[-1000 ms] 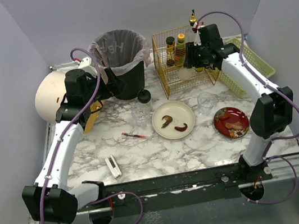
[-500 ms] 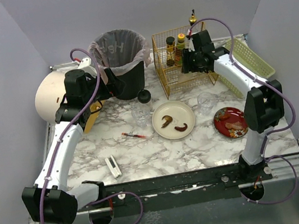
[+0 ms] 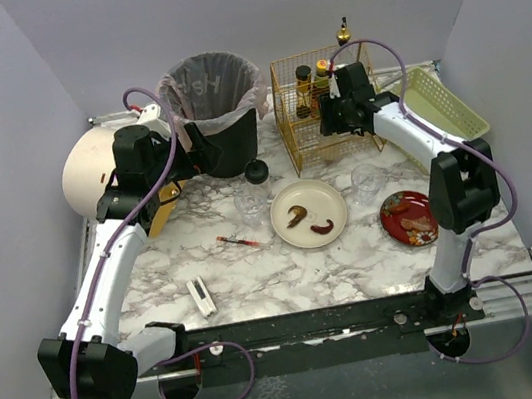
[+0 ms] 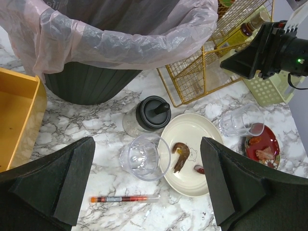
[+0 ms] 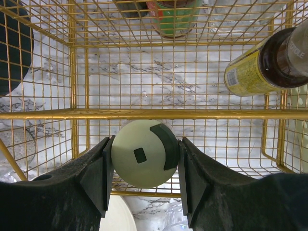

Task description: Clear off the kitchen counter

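The kitchen counter (image 3: 257,272) is white marble with grey veins. My right gripper (image 5: 144,159) is shut on a round jar with a pale green cap (image 5: 139,154) and holds it over the front rim of the gold wire basket (image 5: 144,114). In the top view this gripper (image 3: 334,120) is at the basket (image 3: 299,149). My left gripper (image 4: 149,180) is open and empty, high above a clear glass (image 4: 144,156) and a red-filled tube (image 4: 122,198). In the top view it (image 3: 196,155) is beside the bin.
Three bottles (image 5: 262,62) (image 5: 173,17) stand in the basket. A black-lidded jar (image 4: 151,113), a cream plate with shrimp (image 4: 192,159), a second glass (image 4: 238,122) and a red plate (image 4: 262,149) sit on the counter. The lined bin (image 4: 110,43), a yellow box (image 4: 19,115), a green basket (image 3: 439,106) and a white bar (image 3: 200,296) are around.
My right gripper has moved down with the green-capped jar, to over the gold basket's front. The left arm has barely moved.
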### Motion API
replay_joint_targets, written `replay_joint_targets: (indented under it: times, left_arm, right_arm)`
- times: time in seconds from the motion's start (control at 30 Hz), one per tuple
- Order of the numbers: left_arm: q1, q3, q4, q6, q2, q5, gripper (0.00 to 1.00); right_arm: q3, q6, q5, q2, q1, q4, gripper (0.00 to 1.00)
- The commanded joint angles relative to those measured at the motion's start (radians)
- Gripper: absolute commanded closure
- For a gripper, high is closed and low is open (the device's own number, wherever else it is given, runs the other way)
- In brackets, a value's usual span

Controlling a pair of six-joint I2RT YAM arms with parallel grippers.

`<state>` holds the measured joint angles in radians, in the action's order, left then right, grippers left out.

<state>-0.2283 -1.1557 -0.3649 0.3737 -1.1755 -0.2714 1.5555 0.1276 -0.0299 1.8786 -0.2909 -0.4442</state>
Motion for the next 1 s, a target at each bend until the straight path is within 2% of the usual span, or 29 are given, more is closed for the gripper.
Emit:
replay_joint_targets:
  times: [0.0,0.17,0.37,0.53,0.73,0.97]
  left_arm:
    - [0.007,-0.01,-0.016,-0.013,0.015,0.039,0.01]
    - [0.006,-0.004,-0.029,-0.02,0.021,0.061,0.01]
    - [0.007,0.0,-0.034,-0.028,0.024,0.063,0.01]
    - [0.007,-0.009,-0.046,-0.042,0.021,0.085,0.01]
    - [0.007,-0.009,-0.051,-0.041,0.042,0.136,0.01]
    - [0.007,-0.019,-0.055,-0.053,0.055,0.146,0.01]
  right_arm:
    - [-0.017,-0.042,-0.061,0.095,-0.011,-0.053,0.83]
    - [-0.017,-0.03,-0.073,0.104,-0.014,-0.066,0.68]
    - [-0.031,-0.008,-0.057,0.027,-0.014,-0.032,0.33]
    - [-0.042,0.01,-0.06,-0.049,-0.014,0.009,0.14]
    - [-0.06,0.017,-0.108,-0.141,-0.014,0.06,0.1]
    - [-0.095,-0.006,-0.068,-0.257,-0.014,0.075,0.1]
